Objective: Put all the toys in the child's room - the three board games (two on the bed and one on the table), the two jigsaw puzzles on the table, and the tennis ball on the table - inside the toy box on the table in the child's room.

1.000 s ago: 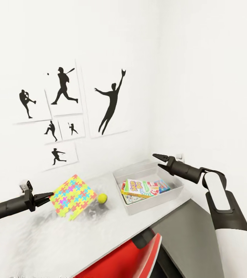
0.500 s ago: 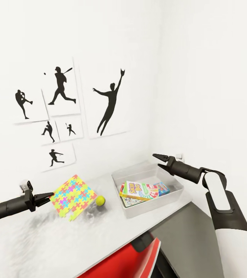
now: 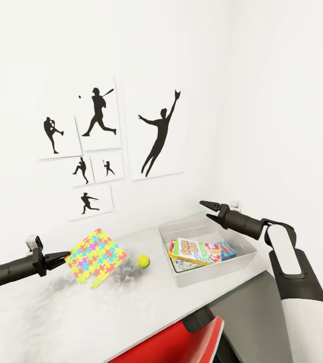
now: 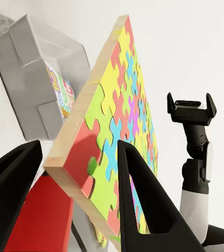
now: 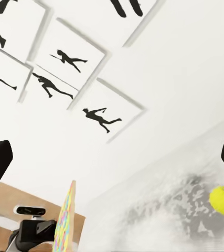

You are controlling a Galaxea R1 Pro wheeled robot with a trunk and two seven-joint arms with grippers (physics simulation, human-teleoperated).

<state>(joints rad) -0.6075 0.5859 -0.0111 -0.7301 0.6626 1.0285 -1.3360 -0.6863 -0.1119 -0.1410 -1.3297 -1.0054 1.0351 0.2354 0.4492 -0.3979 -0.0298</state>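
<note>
The left gripper (image 3: 65, 253) held a jigsaw puzzle (image 3: 95, 256) by its edge, tilted above the table (image 3: 81, 322) — the tennis ball (image 3: 143, 260) lay just beside it. The toy box (image 3: 242, 259) (board games (image 3: 200, 250) inside) sat under the right gripper (image 3: 208, 209), fingers spread.

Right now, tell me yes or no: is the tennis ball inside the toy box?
No, the tennis ball lies on the table, between the jigsaw puzzle and the toy box.

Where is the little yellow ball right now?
In the head view the tennis ball sits on the table, between the jigsaw puzzle held in the left hand and the toy box.
</note>
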